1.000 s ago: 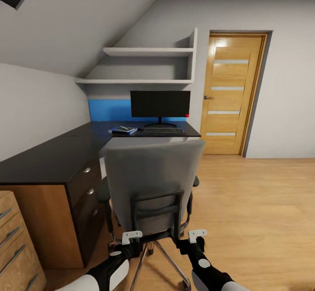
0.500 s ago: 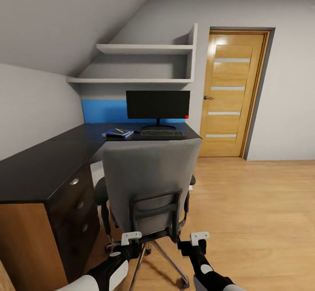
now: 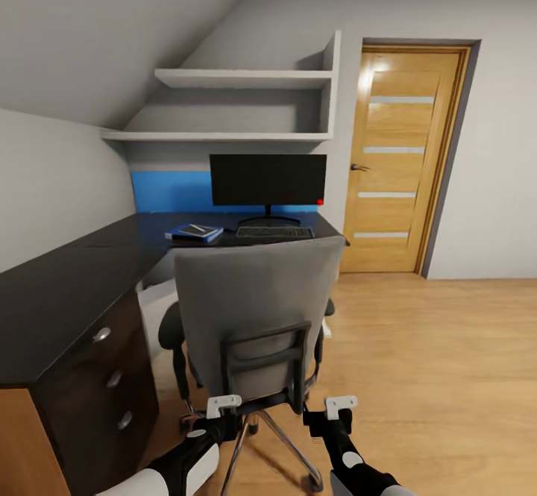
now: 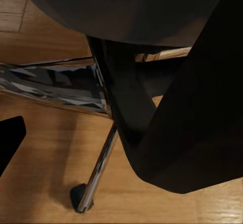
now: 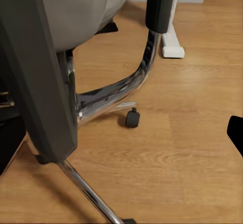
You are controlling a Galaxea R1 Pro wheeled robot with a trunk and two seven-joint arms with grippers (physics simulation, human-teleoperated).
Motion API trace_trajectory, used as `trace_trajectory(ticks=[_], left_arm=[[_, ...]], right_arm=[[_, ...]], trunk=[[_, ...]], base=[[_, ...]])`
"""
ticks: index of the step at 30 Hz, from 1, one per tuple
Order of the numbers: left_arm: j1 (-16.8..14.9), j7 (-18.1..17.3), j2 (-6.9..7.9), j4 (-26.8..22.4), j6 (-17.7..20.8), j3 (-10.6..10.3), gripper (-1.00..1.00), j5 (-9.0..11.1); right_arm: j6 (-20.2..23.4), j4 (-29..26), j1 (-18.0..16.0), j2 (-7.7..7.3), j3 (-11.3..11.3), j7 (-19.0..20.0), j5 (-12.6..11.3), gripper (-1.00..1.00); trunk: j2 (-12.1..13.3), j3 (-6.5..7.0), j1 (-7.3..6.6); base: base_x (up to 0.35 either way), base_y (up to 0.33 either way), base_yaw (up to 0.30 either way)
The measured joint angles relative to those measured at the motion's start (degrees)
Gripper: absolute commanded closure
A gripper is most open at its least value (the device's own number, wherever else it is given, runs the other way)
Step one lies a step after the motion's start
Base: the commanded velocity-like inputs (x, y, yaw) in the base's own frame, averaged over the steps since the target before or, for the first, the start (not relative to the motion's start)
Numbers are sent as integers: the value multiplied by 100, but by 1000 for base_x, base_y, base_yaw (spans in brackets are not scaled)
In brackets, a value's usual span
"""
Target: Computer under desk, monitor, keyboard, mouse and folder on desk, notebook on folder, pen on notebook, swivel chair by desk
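- Left pincer [image 3: 224, 405] sat low behind the swivel chair [image 3: 257, 309], at the black back frame; whether it gripped, I could not tell.
- Right pincer [image 3: 339, 405] sat beside that frame, fingers apart on nothing.
- Chair faced the table [image 3: 67, 287].
- Folder [image 3: 195, 233] lay on the table with notebook [image 3: 191, 230] and pen [image 3: 198, 227] stacked, left of the keyboard [image 3: 274, 232], monitor [image 3: 268, 180] behind.

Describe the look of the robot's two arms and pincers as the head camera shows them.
Both arms have glossy white shells with black joint sections and a small round white spot on the black wrist. The left pincer and the right pincer each end in small pale grey fingers with tiny dark dots on a black body. No cables show.
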Motion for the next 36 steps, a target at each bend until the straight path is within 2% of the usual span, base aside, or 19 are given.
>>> trace_trajectory(ticks=[18,28,32,36], left_arm=[[1,12,0,37,-3,25,-100,-4],[0,5,-1,37,-11,24,-100,-22],[0,16,-2,36,-11,-32,-100,-245],[0,23,0,36,-49,-19,-100,-338]], right_arm=[[-1,1,0,0,0,-1,0,-100],[-7,-1,0,0,0,1,0,-100],[-5,-1,0,0,0,1,0,-100],[-6,-1,0,0,0,1,0,-100]], trunk=[[0,0,0],[0,0,0],[0,0,0],[0,0,0]], base=[[301,-191,0],[322,-26,0],[329,0,0],[330,0,0]])
